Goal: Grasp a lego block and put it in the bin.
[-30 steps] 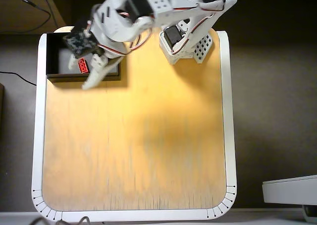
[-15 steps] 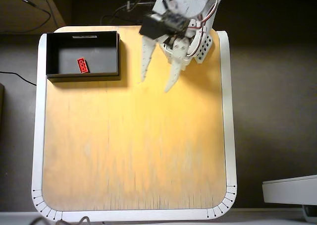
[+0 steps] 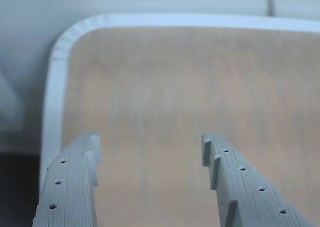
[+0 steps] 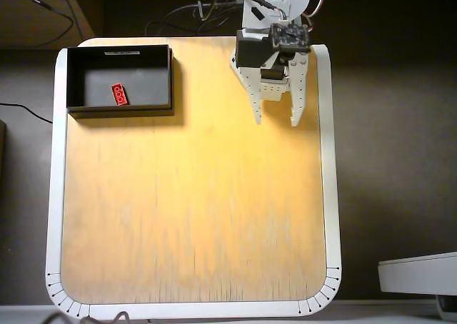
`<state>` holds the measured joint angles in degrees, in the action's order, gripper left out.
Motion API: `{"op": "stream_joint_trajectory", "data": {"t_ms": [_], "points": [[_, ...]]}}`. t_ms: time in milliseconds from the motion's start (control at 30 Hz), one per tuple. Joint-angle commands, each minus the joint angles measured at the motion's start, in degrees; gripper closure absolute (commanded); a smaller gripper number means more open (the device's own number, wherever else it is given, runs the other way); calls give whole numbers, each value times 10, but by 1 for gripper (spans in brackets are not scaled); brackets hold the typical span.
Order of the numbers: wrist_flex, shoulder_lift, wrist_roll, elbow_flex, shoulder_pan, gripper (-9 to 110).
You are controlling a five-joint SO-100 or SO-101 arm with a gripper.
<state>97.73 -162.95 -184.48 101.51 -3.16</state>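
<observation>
The small red lego block (image 4: 119, 94) lies flat on the dark floor of the black bin (image 4: 168, 78) at the table's back left in the overhead view. My gripper (image 4: 277, 119) hangs over the back right part of the wooden table, well to the right of the bin, with its white fingers spread open and nothing between them. The wrist view shows both fingertips (image 3: 90, 154) wide apart over bare wood, with the gripper (image 3: 150, 149) empty. Neither block nor bin appears in the wrist view.
The wooden table (image 4: 193, 217) has a white rim (image 4: 332, 160) with rounded corners. Cables (image 4: 200, 10) run behind the arm's base. A pale grey device (image 4: 418, 274) sits off the table at the lower right.
The arm swung from over the bin rightward across the back of the table. The red block stayed on the bin's floor, and the fingers stayed open.
</observation>
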Motion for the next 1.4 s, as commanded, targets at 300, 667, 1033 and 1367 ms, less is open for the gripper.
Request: {"op": "stream_joint_trajectory", "data": {"t_ms": [300,667,1033,1367], "points": [[-98,-94,-16,183,46,84],[-159,-207,-46,371,49,88],[-193,-259,-65,481,49,93],[-249,-259,-81,570,49,101]]}}
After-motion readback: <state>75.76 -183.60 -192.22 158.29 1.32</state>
